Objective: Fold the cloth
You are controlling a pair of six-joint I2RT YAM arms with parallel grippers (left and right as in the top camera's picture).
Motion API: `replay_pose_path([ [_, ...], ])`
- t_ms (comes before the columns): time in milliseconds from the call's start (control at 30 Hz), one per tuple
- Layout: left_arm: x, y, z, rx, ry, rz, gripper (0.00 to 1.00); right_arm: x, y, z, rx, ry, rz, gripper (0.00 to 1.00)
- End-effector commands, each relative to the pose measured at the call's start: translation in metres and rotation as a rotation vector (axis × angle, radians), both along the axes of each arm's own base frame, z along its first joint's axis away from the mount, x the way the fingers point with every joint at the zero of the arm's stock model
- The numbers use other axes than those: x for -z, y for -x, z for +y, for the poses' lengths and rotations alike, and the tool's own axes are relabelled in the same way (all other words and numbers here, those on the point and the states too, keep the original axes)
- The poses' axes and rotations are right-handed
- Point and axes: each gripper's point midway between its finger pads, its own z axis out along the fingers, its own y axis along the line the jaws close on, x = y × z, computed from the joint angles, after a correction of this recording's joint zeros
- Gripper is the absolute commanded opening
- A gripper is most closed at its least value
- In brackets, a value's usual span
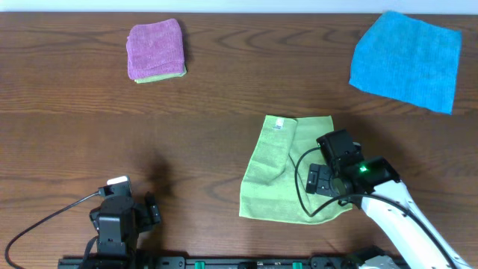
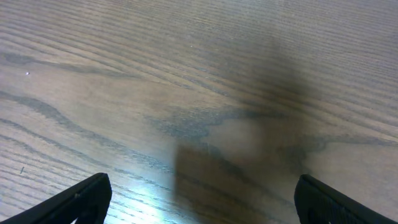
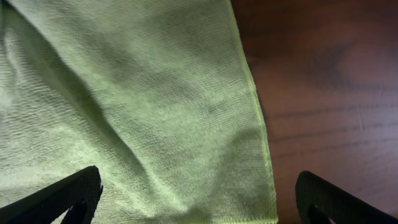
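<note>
Bare counter (image 1: 224,142) lay open left of the cloth (image 1: 276,179); the right arm (image 1: 403,217) blocked its right side.

Your right arm (image 1: 407,217) has a white link, a black wrist housing with a green indicator light (image 1: 364,168) and a looping black cable (image 1: 298,179). Your left arm (image 1: 119,220) is black, with a white top piece (image 1: 118,181) and a thin black lead (image 1: 56,211). The left gripper (image 2: 205,202) and right gripper (image 3: 199,202) have black wedge-shaped fingertips (image 2: 81,200).

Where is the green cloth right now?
In the overhead view the green cloth lies on the table right of centre, with the open right gripper over its right edge and the blue cloth farther back.
</note>
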Motion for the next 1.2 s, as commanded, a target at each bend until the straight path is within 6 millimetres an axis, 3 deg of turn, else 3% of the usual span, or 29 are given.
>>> replay_pose_path([
  [0,0.000,0.000,-0.001,0.016,-0.009,-0.001,0.95,-0.013,-0.011,0.007,-0.074,-0.013,-0.037,0.99],
  [700,-0.002,-0.002,-0.003,0.014,0.009,-0.014,0.95,-0.018,-0.020,0.011,-0.074,-0.029,-0.077,0.99],
  [833,-0.016,-0.017,-0.055,-0.046,0.486,-0.097,0.95,-0.017,-0.018,0.021,-0.085,-0.085,-0.064,0.99],
  [900,-0.014,-0.012,-0.066,-0.053,0.572,-0.061,0.95,-0.016,-0.016,0.028,-0.093,-0.122,-0.051,0.99],
  [1000,-0.020,-0.019,-0.064,-0.098,0.607,-0.100,0.95,-0.016,-0.014,0.033,-0.100,-0.153,-0.039,0.99],
  [1167,-0.044,-0.021,-0.110,0.128,0.793,-0.093,0.96,-0.016,-0.013,0.032,-0.099,-0.150,-0.037,0.99],
])
